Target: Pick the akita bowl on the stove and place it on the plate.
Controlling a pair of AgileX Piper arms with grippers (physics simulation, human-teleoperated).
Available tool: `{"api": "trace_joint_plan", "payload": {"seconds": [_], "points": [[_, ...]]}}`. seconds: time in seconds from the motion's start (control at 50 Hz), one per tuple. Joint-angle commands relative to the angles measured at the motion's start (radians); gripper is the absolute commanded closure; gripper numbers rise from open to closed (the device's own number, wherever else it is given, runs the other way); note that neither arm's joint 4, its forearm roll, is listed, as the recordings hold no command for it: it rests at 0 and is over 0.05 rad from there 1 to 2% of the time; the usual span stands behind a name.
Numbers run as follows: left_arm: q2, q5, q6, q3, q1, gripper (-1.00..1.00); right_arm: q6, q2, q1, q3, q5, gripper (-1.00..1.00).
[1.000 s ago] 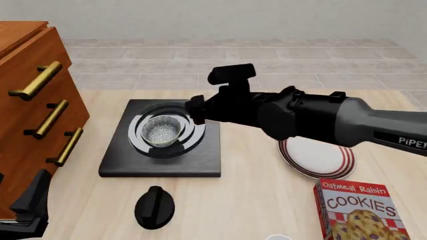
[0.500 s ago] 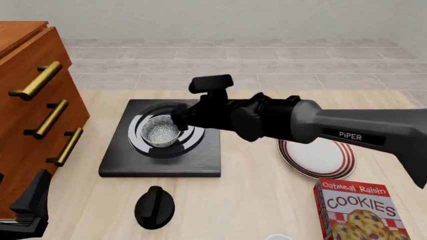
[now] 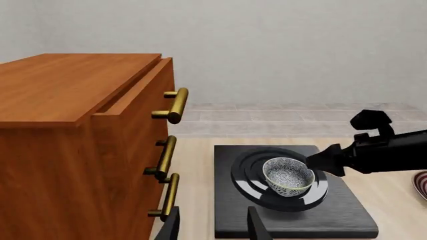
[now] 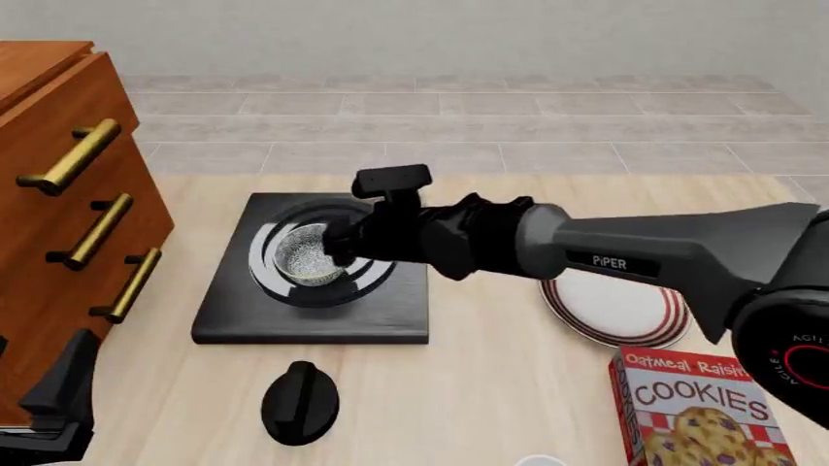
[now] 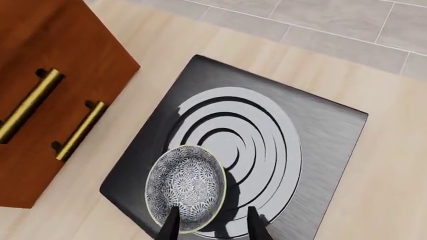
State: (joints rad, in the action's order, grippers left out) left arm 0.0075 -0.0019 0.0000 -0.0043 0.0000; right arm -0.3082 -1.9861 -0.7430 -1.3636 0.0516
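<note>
The akita bowl (image 4: 306, 256) sits upright on the rings of the black stove (image 4: 311, 316); it also shows in the right wrist view (image 5: 185, 187) and the left wrist view (image 3: 288, 175). My right gripper (image 4: 340, 243) is open right at the bowl's right rim. In the right wrist view (image 5: 210, 227) one finger lies over the bowl's inside and the other outside its wall. The red-striped plate (image 4: 628, 311) lies to the right, partly hidden by my right arm. My left gripper (image 4: 58, 408) rests open at the near left, holding nothing.
A wooden drawer cabinet (image 4: 65, 194) with brass handles stands left of the stove. A black round knob (image 4: 299, 400) lies in front of the stove. A cookies box (image 4: 700, 413) stands near the front right, close to the plate.
My right arm has swung left and come down, bringing its gripper from the stove's right side to the bowl's rim. The bowl and the left arm have not moved.
</note>
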Motion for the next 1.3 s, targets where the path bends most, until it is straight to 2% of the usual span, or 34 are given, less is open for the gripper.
{"api": "trace_joint_plan", "payload": {"seconds": [0.02, 0.14, 0.96, 1.12, 1.14, 1.3], "points": [[0.0, 0.0, 0.0, 0.0, 0.0, -1.0, -0.008, -0.057, -0.011, -0.004, -0.035, -1.0], [0.0, 0.0, 0.0, 0.0, 0.0, -1.0, -0.024, -0.075, -0.022, -0.006, -0.049, -1.0], [0.0, 0.0, 0.0, 0.0, 0.0, -1.0, 0.008, -0.196, 0.002, -0.117, -0.014, -1.0], [0.0, 0.0, 0.0, 0.0, 0.0, -1.0, 0.016, -0.2, 0.012, -0.11, -0.027, -1.0], [0.0, 0.0, 0.0, 0.0, 0.0, -1.0, 0.015, -0.197, 0.01, -0.109, -0.028, 1.0], [0.0, 0.0, 0.0, 0.0, 0.0, -1.0, 0.049, -0.167, 0.002, -0.091, -0.038, 1.0]]}}
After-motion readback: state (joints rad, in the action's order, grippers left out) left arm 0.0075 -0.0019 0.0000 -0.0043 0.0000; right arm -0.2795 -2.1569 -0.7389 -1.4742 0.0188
